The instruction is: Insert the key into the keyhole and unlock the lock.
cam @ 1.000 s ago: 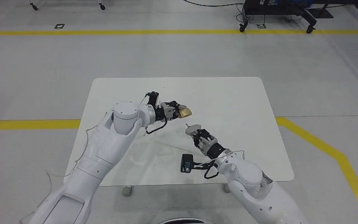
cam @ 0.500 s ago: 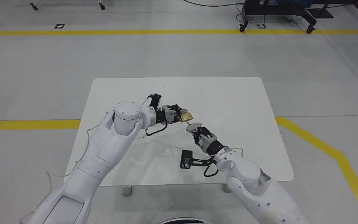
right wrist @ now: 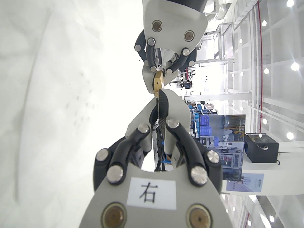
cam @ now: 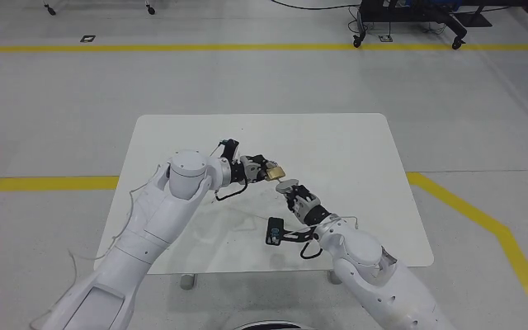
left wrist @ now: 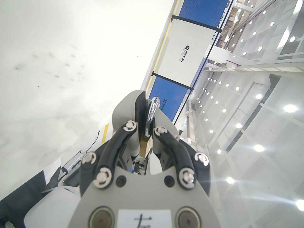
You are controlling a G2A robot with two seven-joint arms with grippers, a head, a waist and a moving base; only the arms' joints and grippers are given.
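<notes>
Closed in: key [right wrist: 163, 104] pinched tight in right hand [cam: 289, 192], tip now meeting lock [right wrist: 158, 83] clamped in left hand [cam: 266, 169]; insertion likely starting.

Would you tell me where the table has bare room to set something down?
The table is bare right of the right gripper, out to its right edge, and along the far edge beyond the left gripper. The centre is crowded: lock and key meet there.
</notes>
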